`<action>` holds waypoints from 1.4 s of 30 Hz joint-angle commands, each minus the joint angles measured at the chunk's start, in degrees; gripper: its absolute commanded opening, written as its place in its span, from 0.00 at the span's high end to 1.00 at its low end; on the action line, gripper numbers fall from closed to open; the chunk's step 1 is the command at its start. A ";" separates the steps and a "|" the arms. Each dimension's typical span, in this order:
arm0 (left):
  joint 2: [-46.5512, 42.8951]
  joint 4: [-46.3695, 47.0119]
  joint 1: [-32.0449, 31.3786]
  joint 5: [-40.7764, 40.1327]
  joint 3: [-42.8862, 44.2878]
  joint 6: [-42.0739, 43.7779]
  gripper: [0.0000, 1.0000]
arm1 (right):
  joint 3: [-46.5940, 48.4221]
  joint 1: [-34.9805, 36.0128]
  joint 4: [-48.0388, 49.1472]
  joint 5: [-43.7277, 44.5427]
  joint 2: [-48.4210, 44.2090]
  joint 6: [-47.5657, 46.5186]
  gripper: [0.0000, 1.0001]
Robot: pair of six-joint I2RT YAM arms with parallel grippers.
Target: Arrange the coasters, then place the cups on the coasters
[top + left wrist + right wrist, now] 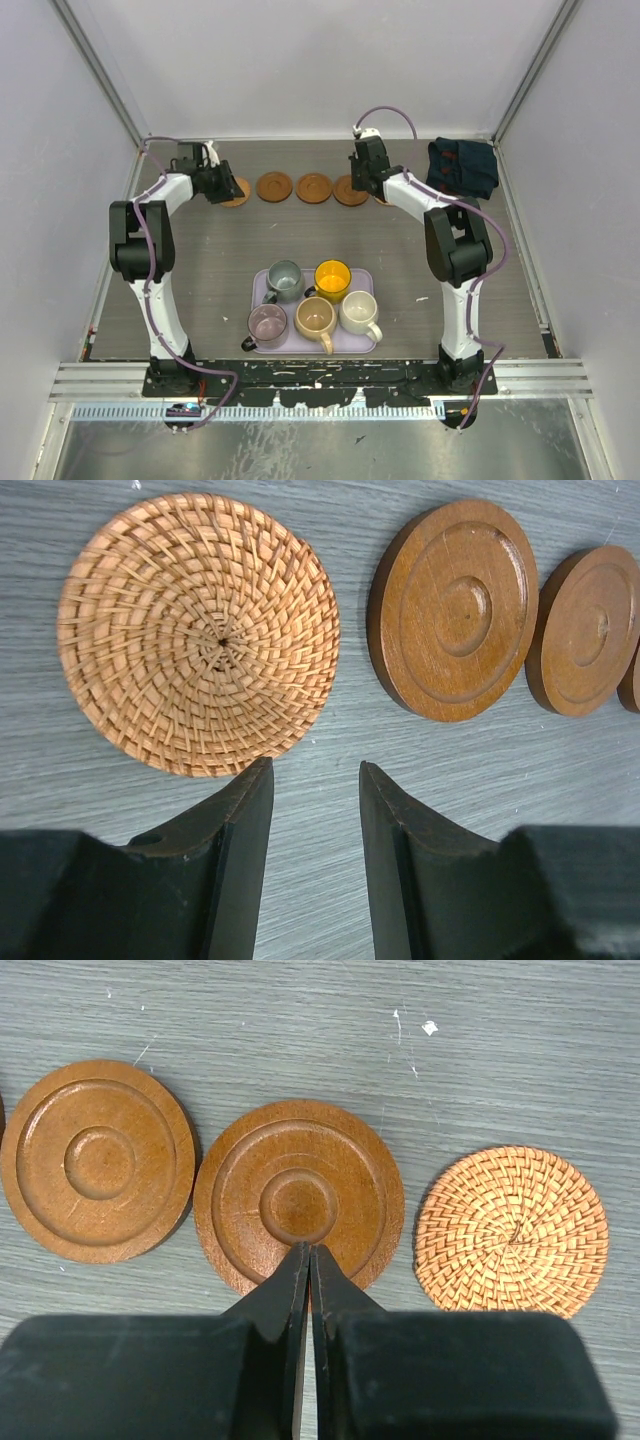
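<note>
A grey, wood-grained table (pixel 200 260) sits boxed in by plain white walls (pixel 300 70). Nearest the arm bases lies a lavender tray (pixel 366 278) that holds all five cups (pixel 315 317): purple, tan and cream in the front row, grey-green and yellow behind them. None has been lifted out.

Well beyond the tray, along the far side of the table, the five coasters (pixel 313 187) lie flat in a line running left to right. There are three turned wooden ones in the middle and a woven one at each end. They lie close together with small gaps between them, and the row looks fairly even.

The left hand (pixel 315 767) hovers just beside the left woven coaster (pixel 198 632). Its fingers are parted and nothing is between them. The right hand (pixel 305 1252) has its fingers pressed together, gripping nothing, with the tips over the near edge of a wooden coaster (pixel 298 1195). I cannot tell whether they touch it. A dark cloth (pixel 462 167) lies bunched in the far right corner.

So I judge the coaster arranging to be done or nearly so, perhaps with a last nudge due. The second half, setting a cup on each coaster, has not begun.
</note>
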 commanded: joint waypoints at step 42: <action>-3.95 6.58 0.48 5.66 -4.03 -1.58 0.58 | 7.57 -2.98 0.64 -2.08 9.39 3.08 0.92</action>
